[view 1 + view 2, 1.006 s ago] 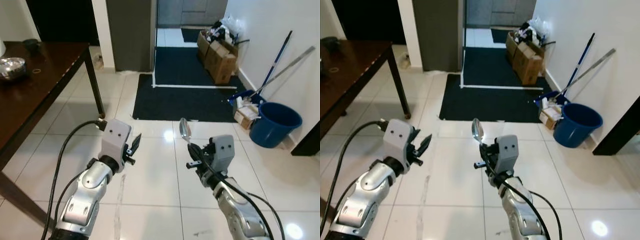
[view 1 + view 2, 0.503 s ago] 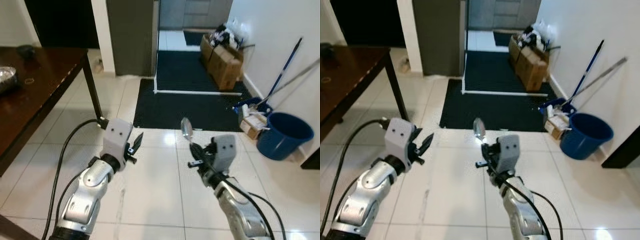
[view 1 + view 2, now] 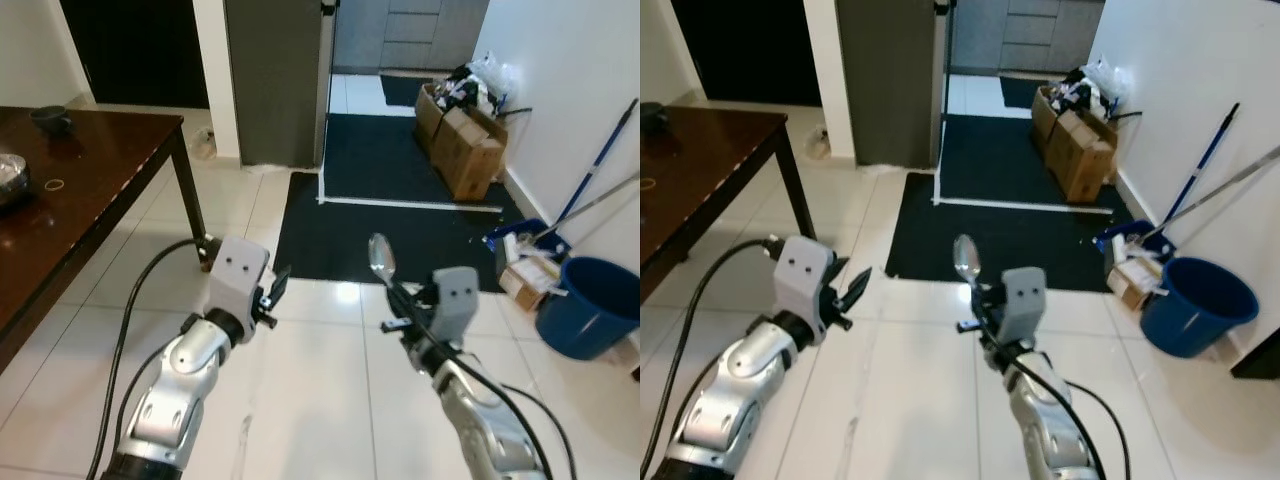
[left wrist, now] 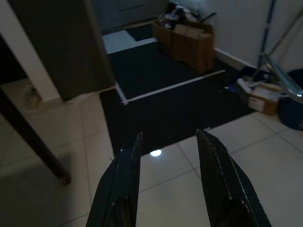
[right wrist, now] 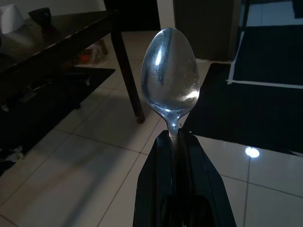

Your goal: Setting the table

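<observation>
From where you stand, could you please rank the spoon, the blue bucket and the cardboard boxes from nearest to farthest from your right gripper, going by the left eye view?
1. Spoon: held about level in the right gripper, bowl forward.
2. Blue bucket: on the floor to the right, by the wall.
3. Cardboard boxes: far ahead on the right, beside the dark mat.

Polished metal spoon (image 5: 170,80) gleams; glossy white floor tiles (image 3: 330,370) throw glare; the bench (image 3: 90,170) is dark, shiny wood; matt dark mat (image 3: 390,200); brown cardboard boxes (image 3: 465,140); blue plastic bucket (image 3: 590,320).
</observation>
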`<state>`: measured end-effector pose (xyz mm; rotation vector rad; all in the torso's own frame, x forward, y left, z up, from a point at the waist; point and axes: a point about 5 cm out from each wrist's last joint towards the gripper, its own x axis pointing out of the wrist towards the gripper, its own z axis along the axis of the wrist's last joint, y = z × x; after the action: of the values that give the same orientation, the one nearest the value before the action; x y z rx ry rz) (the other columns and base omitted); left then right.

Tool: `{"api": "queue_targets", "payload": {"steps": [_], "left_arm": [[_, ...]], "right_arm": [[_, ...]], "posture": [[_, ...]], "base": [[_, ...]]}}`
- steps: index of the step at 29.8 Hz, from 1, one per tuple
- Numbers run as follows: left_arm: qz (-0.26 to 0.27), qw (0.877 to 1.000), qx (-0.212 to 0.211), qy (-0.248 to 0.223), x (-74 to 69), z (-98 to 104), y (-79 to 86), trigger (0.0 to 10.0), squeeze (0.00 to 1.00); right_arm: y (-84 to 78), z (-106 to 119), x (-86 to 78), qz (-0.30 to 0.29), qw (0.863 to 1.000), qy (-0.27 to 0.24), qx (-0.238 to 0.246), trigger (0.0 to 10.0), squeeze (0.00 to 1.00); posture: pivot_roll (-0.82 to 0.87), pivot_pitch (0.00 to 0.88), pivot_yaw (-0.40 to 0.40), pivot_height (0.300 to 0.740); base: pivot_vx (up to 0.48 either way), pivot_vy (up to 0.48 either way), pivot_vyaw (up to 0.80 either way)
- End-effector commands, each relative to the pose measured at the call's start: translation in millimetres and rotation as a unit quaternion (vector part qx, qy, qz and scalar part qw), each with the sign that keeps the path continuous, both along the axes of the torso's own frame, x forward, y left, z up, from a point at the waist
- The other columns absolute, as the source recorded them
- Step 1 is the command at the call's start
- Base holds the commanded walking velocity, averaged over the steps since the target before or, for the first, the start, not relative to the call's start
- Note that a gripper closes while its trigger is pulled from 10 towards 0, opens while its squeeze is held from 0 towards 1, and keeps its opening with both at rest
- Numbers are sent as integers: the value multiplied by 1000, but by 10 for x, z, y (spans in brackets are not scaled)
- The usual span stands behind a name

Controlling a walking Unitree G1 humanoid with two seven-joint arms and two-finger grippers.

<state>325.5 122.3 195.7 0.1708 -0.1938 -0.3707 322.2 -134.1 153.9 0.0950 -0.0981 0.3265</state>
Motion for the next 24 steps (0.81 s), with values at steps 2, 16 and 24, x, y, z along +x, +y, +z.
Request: {"api": "queue_targets", "payload": {"steps": [2,16,24], "left_arm": [[-5,1000,2,8,-8,-53,-22,10000,0],[-5,1000,2,8,-1,-51,-20,10000,0],[-6,1000,3,8,1,-50,-21,10000,0]], "right_arm": [[-57,-31,-6,-10,1000,3,-6,10000,0],[-59,-29,-1,-11,1000,2,-6,10000,0],[-66,-33,-3,-13,1000,3,-5,10000,0]], "posture": [[62,85,88,740],[59,89,88,740],[58,95,93,740]], "base": [[480,0,0],[480,0,0],[480,0,0]]}}
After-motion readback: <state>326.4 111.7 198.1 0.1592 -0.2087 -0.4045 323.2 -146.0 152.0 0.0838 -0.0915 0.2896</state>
